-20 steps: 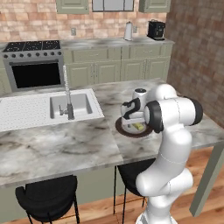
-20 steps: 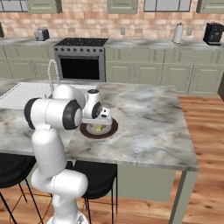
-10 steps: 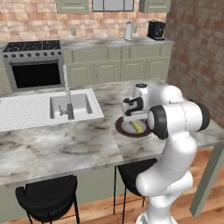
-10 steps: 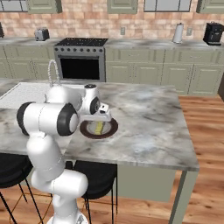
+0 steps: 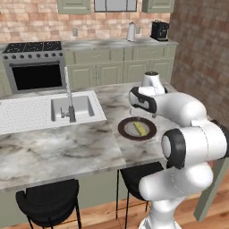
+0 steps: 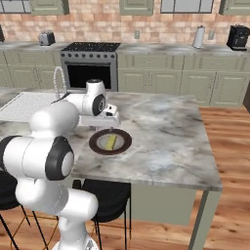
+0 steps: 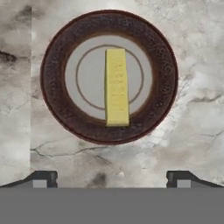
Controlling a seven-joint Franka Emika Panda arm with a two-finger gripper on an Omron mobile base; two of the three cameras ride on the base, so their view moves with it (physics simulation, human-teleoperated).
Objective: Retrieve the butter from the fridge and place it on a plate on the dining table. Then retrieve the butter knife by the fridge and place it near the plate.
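Grey marbled island (image 5: 67, 147) across the foreground of a brick-walled kitchen, with sage-green base and black stools (image 5: 49, 203) tucked under the near edge. Inset sink (image 5: 74, 107) with a tall tap (image 5: 68, 96) toward the left end in the left base view. Behind, along the wall: green cabinets, a stove (image 5: 33, 65) with a dark oven door, a kettle (image 5: 131, 32) and a black coffee machine (image 5: 159, 30) on the counter.

Round dark-brown plate (image 7: 109, 76) with a greyish middle flat on the stone top, near the island's front edge and well apart from the sink. Also seen at (image 5: 137, 129) and (image 6: 110, 141). Pale-yellow stick of butter (image 7: 117, 86) lying on the plate's grey middle, a little off centre, one end reaching the inner edge of the dark rim; seen too at (image 5: 141, 129) and (image 6: 111, 141).

Gripper (image 7: 111, 178) above the plate, looking straight down on it, jaws spread wide and holding nothing; fingertips (image 7: 43, 178) set far apart at the bottom of the hand view, both over bare stone beside the plate, clear of plate and butter. From the base views, hand (image 5: 144, 100) (image 6: 108, 113) raised over the far side of the plate, white arm bent back toward the base.
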